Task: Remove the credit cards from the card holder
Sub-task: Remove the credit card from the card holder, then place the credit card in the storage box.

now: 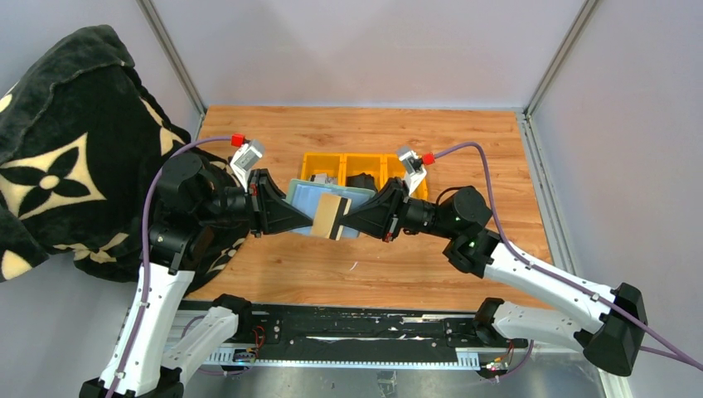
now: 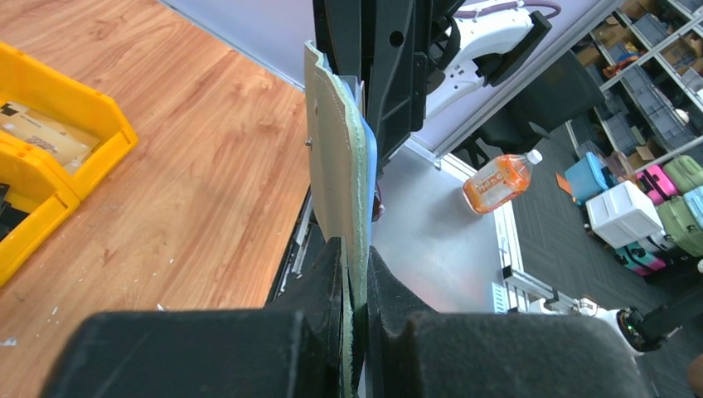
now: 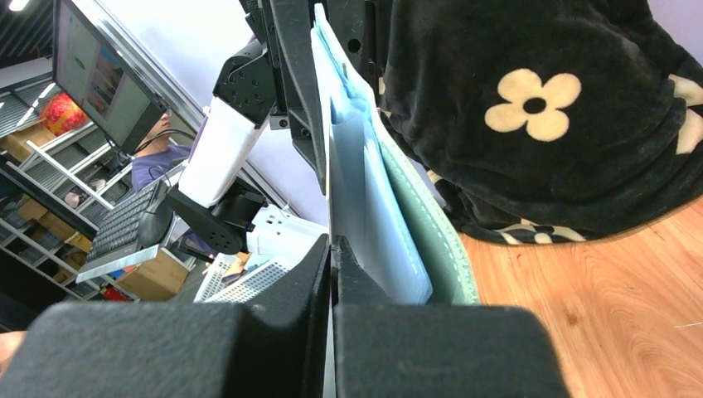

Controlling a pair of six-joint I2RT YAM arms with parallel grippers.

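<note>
Card holder (image 1: 308,199) aloft, tan card (image 1: 329,215) seemingly pinched

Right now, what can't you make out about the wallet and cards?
- Top view: the wallet, its pockets covered by the tan card, left fingers and right fingers.
- Both wrist views: the wallet is edge-on, so any card inside is hidden.
- Top view: the yellow tray, contents partly behind the right arm, too small.
</note>
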